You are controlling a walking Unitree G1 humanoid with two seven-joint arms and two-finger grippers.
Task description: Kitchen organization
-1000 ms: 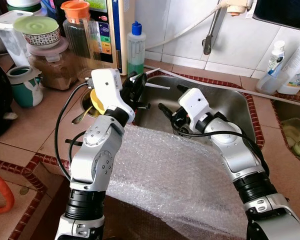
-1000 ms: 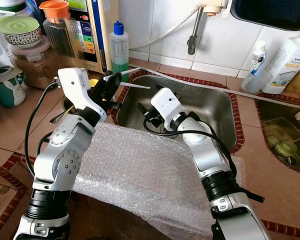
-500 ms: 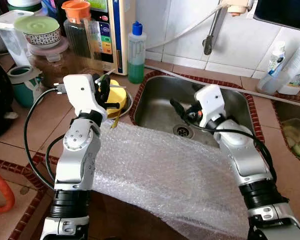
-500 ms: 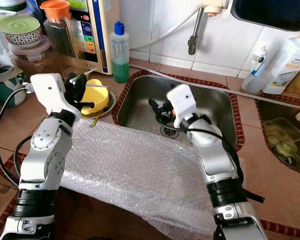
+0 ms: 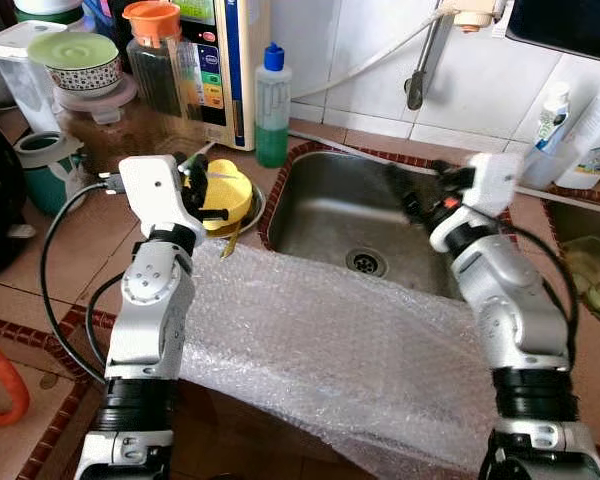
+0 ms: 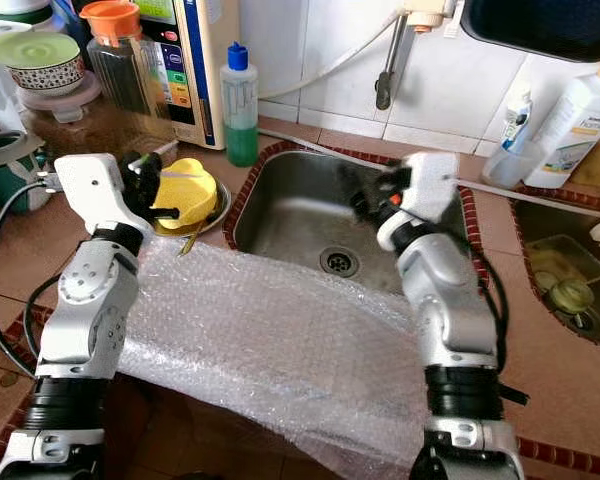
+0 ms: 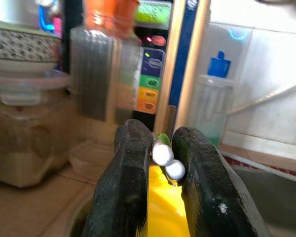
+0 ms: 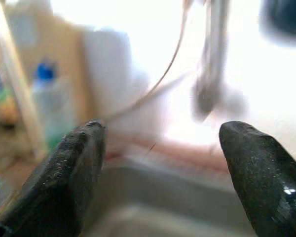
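My left gripper (image 5: 195,180) is shut on two thin white sticks (image 7: 167,161), which point out over a yellow plastic piece (image 5: 227,196). The yellow piece lies in a shallow metal dish (image 5: 253,207) on the counter, left of the steel sink (image 5: 325,215). My right gripper (image 5: 412,188) hangs open and empty above the right side of the sink; in the right wrist view its fingers (image 8: 74,173) stand wide apart, facing the back wall. A sheet of bubble wrap (image 5: 320,350) drapes over the counter's front edge and into the sink.
A green soap bottle (image 5: 273,105) stands behind the sink's left corner, with jars (image 5: 155,70) and a teal mug (image 5: 48,172) further left. A tap (image 5: 420,70) hangs from the tiled wall. Bottles (image 5: 552,128) stand at the back right, beside a side basin (image 5: 590,270).
My left gripper swung left with the white sticks, from over the sink to above the yellow piece. My right gripper rose and moved right, out of the sink's middle.
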